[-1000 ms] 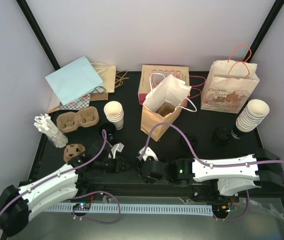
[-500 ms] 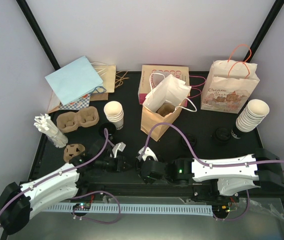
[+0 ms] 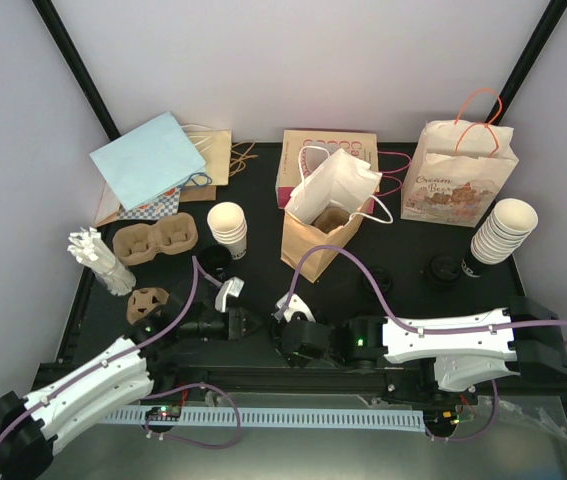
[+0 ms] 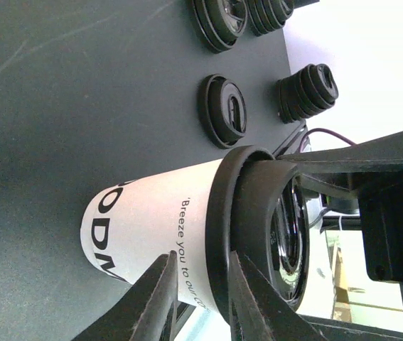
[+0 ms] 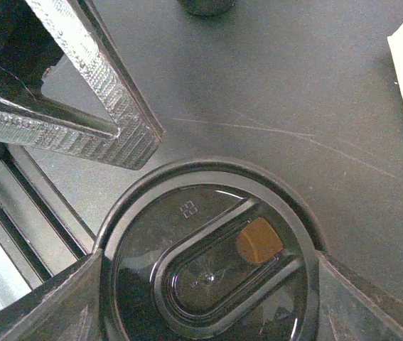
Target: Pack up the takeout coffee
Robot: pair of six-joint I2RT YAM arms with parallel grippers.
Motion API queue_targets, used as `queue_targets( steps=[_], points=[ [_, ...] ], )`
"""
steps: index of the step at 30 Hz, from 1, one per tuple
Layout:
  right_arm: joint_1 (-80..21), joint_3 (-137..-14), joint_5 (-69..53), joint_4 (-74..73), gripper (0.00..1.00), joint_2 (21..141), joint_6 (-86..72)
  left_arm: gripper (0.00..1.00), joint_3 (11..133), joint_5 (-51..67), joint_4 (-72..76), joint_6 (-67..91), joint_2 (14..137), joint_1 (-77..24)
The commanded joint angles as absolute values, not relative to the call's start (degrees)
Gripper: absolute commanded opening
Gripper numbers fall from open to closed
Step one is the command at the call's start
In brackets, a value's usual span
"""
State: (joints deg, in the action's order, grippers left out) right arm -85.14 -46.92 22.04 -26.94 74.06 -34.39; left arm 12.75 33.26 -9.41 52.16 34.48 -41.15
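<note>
Black-lidded takeout coffee (image 4: 158, 234) stands near the front of the table (image 4: 80, 85), right gripper (image 5: 208, 298) clamped on its lid; left gripper (image 4: 201, 259) has just swung in alongside, fingers parted and empty; packing, I'd judge, lies ahead.

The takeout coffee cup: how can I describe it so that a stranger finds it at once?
Look at the near edge of the black table, around its middle. There the right gripper clasps one white paper cup by its top. Unlike the lidless stacked cups, it is single and wears a black lid.
</note>
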Motion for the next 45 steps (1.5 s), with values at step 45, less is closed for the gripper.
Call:
queue_targets(
  steps=[45],
  points=[
    [-85.4,-40.5,4.3,-32.3,0.74,81.1,-36.5,0.23,16.2,33.2,-17.1,45.7,47.6,-40.9]
  ],
)
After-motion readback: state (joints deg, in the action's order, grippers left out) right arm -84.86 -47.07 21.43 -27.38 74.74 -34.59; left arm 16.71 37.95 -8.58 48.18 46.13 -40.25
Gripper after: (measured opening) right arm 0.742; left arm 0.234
